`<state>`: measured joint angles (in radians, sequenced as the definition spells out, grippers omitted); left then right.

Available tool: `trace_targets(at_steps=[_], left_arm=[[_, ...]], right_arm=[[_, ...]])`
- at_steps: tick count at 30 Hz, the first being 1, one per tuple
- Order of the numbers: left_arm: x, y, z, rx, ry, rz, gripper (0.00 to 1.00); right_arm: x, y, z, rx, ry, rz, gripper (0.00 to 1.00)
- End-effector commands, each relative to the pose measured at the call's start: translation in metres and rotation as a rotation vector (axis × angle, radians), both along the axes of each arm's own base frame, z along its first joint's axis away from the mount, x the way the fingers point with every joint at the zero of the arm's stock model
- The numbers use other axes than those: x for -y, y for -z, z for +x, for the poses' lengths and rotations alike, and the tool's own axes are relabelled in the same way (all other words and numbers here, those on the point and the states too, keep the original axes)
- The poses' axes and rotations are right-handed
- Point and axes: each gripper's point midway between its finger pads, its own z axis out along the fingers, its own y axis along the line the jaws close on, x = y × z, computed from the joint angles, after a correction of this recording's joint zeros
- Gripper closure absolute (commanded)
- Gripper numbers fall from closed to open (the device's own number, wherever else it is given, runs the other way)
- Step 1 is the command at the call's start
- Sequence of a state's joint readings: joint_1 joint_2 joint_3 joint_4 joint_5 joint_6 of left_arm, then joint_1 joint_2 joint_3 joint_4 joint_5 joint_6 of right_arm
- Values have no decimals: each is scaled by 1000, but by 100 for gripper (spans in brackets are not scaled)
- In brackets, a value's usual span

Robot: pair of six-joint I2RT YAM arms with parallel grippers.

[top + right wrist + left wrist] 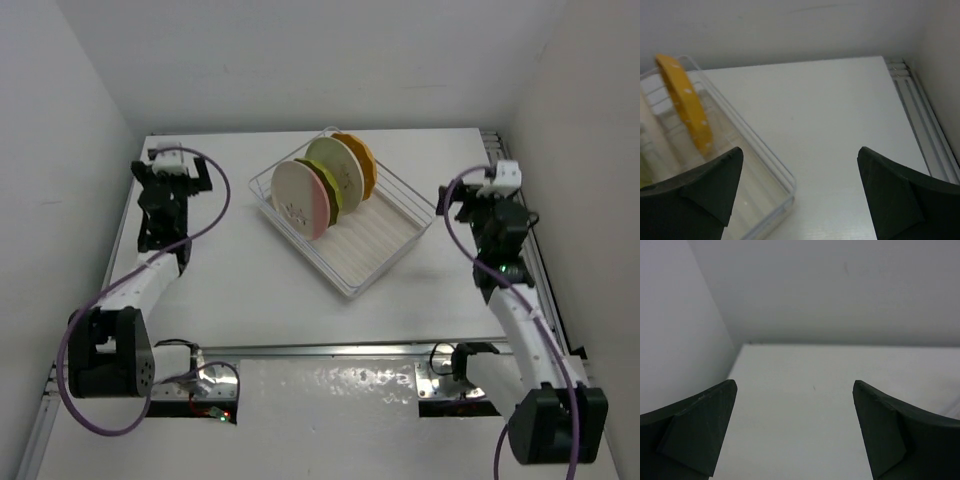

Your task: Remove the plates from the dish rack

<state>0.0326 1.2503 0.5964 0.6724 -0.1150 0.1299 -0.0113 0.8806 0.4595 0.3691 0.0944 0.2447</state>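
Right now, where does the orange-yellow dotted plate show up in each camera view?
Top external: the orange-yellow dotted plate is at upper centre, at the far end of the row.
Left wrist: not in it.
Right wrist: upper left, seen edge-on.
Shared landmark: the dish rack around it; its wire rim runs down the left of the right wrist view.

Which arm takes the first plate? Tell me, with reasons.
Right, probably: the open right gripper faces the orange-yellow plate in the dish rack; the left gripper points away, at only table.
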Motion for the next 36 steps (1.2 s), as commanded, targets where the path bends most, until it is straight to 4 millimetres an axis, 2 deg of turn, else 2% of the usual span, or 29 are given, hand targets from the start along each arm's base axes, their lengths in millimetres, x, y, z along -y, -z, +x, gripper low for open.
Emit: trace_targets(at_steps=[1,2,3,4,5,6,7,8,9,10,11,12,13,14,17,18,19,20,21,23,25,27,29,30,31,33,34,36], left_arm=[[-11,-52,-2,15,-30,153,0],[-5,-70,2,18,23,249,0],[6,-79,4,30,85,274,0],[33,-100,11,69,225,296,0],[46,-89,12,-7,315,313,0],[62,-87,14,-41,415,328,0],[92,-97,17,-39,596,345,0],[100,-83,14,-114,657,304,0],[107,-85,16,-118,685,258,0],[111,-76,16,-168,699,168,1],[114,-72,16,-178,710,152,13],[117,-69,14,-184,732,147,22],[117,-62,13,-197,730,137,30],[118,-61,13,-200,721,105,42],[133,-63,15,-164,769,154,52],[138,-56,18,-175,798,170,53],[139,-59,22,-170,810,204,53],[140,-50,23,-206,826,208,49],[143,-51,32,-215,845,220,45],[143,-34,38,-281,864,224,40],[142,-38,42,-275,853,224,40],[142,-36,41,-268,850,215,38],[142,-39,40,-249,845,205,35],[143,-40,38,-247,845,202,34],[143,-40,37,-249,849,200,34],[141,-38,34,-258,836,202,32],[140,-37,33,-262,829,203,32],[136,-32,32,-273,807,208,32]], right_arm=[[-48,-31,14,-179,-326,-88,7],[-58,-24,13,-258,-381,-50,16],[-60,-27,19,-283,-392,-30,22],[-64,-38,37,-297,-403,-16,27],[-75,-41,43,-314,-439,-12,34],[-81,-39,47,-350,-456,-2,37],[-84,-59,59,-318,-456,-7,38],[-97,-51,68,-355,-476,-3,39],[-104,-54,73,-353,-485,-21,38],[-108,-71,82,-322,-465,-61,38],[-129,-62,84,-350,-501,-113,37],[-136,-62,86,-354,-508,-138,36],[-144,-74,90,-333,-517,-139,34],[-149,-70,94,-351,-514,-81,34],[-152,-67,103,-339,-499,-47,43],[-152,-57,107,-357,-487,-44,47],[-153,-59,112,-355,-481,-32,57],[-156,-59,114,-363,-486,-9,59],[-160,-58,122,-366,-493,-4,60],[-164,-57,129,-370,-503,13,57],[-168,-51,139,-376,-504,19,50],[-171,-48,148,-367,-509,19,49],[-173,-30,159,-394,-515,7,49],[-177,-32,163,-386,-536,5,49],[-179,-19,168,-412,-544,-3,48],[-187,-8,173,-444,-571,1,47],[-187,-11,174,-437,-572,3,47],[-194,1,177,-458,-586,0,50]])
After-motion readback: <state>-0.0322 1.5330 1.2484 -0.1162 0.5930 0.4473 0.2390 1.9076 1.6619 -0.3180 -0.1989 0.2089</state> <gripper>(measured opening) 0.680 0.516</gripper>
